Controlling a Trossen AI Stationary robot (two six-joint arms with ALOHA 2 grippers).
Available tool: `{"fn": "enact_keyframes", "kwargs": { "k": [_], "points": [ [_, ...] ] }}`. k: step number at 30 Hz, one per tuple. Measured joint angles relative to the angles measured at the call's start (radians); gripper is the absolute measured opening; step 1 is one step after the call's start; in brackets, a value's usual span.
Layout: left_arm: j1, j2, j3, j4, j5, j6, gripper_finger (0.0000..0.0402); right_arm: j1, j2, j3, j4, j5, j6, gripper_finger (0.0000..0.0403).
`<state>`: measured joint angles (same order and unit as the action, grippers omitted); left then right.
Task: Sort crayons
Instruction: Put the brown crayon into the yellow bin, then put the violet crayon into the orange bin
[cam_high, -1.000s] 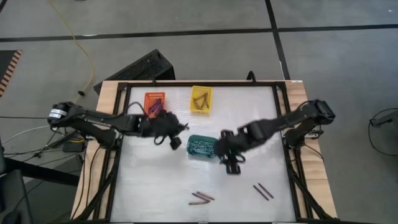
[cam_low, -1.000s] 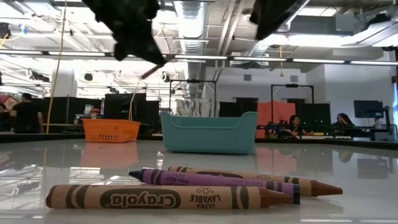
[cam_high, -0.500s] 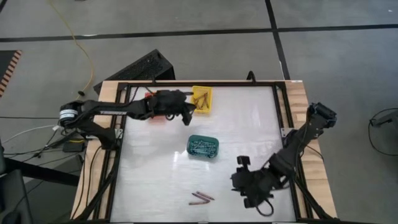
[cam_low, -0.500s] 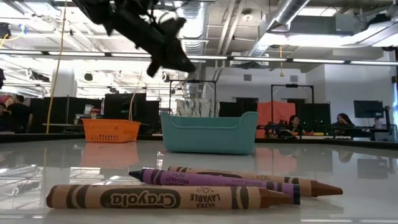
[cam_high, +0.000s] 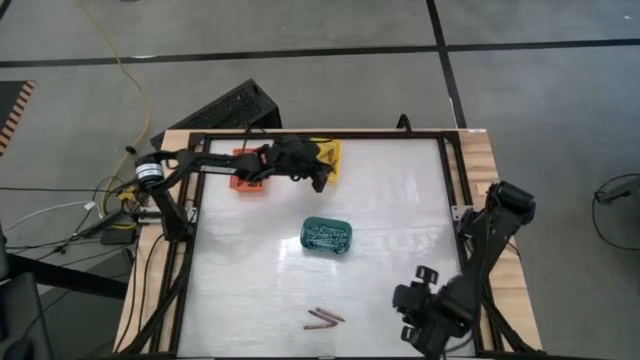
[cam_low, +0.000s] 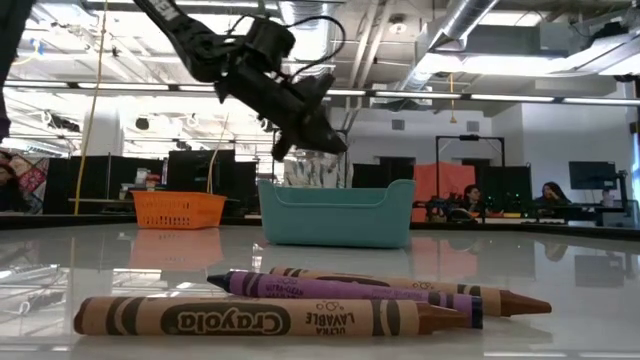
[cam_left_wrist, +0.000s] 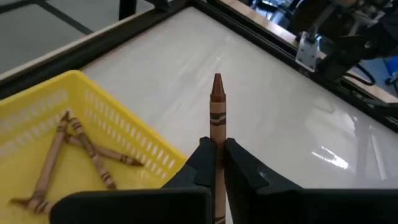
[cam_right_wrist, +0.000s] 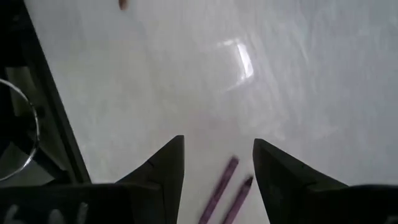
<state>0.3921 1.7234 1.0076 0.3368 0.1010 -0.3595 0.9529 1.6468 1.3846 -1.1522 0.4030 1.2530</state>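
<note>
Above the yellow basket (cam_left_wrist: 93, 118) at the table's far edge, the left gripper (cam_left_wrist: 214, 158) pinches a brown crayon (cam_left_wrist: 216, 118) upright by its lower half. Near the front edge, the right gripper (cam_right_wrist: 214, 162) hovers with jaws spread over two purple crayons (cam_right_wrist: 227, 190). Light, stiff, paper-wrapped and likely to roll, such sticks seem best squeezed across mid-length.

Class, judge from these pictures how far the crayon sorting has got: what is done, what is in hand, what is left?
Done: brown crayons lie in the yellow basket, and others fill the teal basket.
In hand: the left pincer is shut on a brown crayon beside the yellow basket.
Left: three crayons near the front edge, and two purple crayons under the open right pincer.
</note>
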Motion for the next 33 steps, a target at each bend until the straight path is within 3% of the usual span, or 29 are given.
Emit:
{"fn": "enact_keyframes", "kwargs": {
  "k": [6, 12, 15, 22, 27, 33],
  "points": [
    [0.022, 0.084, 0.116, -0.074, -0.016, 0.04, 0.0, 0.083, 0.033, 0.0, -0.007, -0.002, 0.164, 0.0173],
    [0.062, 0.113, 0.138, -0.092, -0.094, 0.038, 0.0, 0.159, 0.056, 0.0, 0.004, -0.003, 0.301, 0.0161],
    [0.082, 0.113, 0.138, -0.114, -0.129, 0.02, 0.0, 0.193, 0.073, 0.0, 0.043, -0.005, 0.32, 0.0155],
    [0.108, 0.113, 0.138, -0.232, -0.09, -0.037, 0.0003, 0.219, 0.14, 0.001, 0.074, -0.023, 0.32, 0.0146],
    [0.108, 0.113, 0.137, -0.264, -0.097, -0.046, 0.0036, 0.218, 0.187, 0.001, 0.025, -0.051, 0.327, 0.014],
    [0.106, 0.113, 0.137, -0.286, -0.126, -0.068, 0.008, 0.23, 0.193, 0.001, -0.055, -0.047, 0.449, 0.0137]
  ]
}}
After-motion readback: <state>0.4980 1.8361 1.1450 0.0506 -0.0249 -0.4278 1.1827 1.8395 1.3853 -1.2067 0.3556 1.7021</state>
